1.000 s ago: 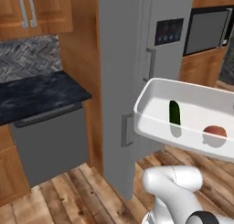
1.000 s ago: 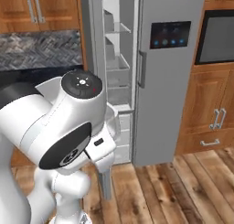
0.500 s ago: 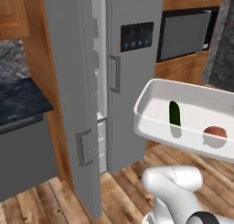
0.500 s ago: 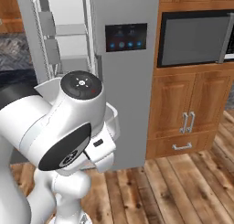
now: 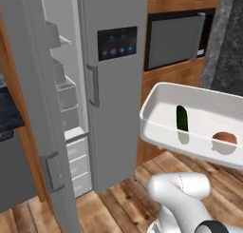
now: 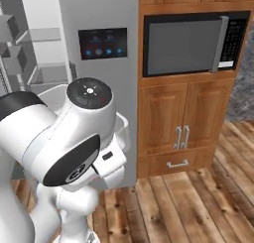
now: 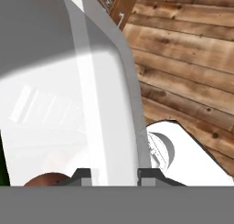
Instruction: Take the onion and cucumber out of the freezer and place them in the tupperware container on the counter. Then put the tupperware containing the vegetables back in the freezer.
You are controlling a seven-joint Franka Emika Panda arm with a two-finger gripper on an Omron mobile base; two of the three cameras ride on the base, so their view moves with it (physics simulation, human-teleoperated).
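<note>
- Far left of the left base view: the freezer (image 5: pixel 64 99) stood open, its grey door (image 5: pixel 40 113) swung out toward the camera, with grey shelves and lower drawers visible inside. A sliver of the dark counter (image 5: pixel 8 115) showed at the left edge, beyond the door.
- Just right of the freezer opening: the closed fridge door with the dark touch panel (image 5: pixel 117 43) and a vertical bar handle (image 5: pixel 93 86).
- Further right: a built-in microwave (image 5: pixel 175 34) set in wood cabinetry, above a wood plank floor (image 5: pixel 118 206).
- Right half of the left base view: the tupperware container (image 5: pixel 161 101) was held up off the floor, well apart from the counter and in front of the fridge, roughly level.
- Inside the tupperware container: the cucumber (image 5: pixel 182 118) lay left of centre; the onion (image 5: pixel 224 138) sat to its right, apart from the cucumber.
- Right base view: the container's rim (image 6: pixel 123 133) showed behind the arm, in front of the fridge.
- Hand view: the gripper (image 7: pixel 111 173) was clenched on the container's raised rim, one fingertip (image 7: pixel 82 175) on the inner side of the wall and the other on the outer side. The onion showed as a reddish patch at the bottom left, inside the container.
</note>
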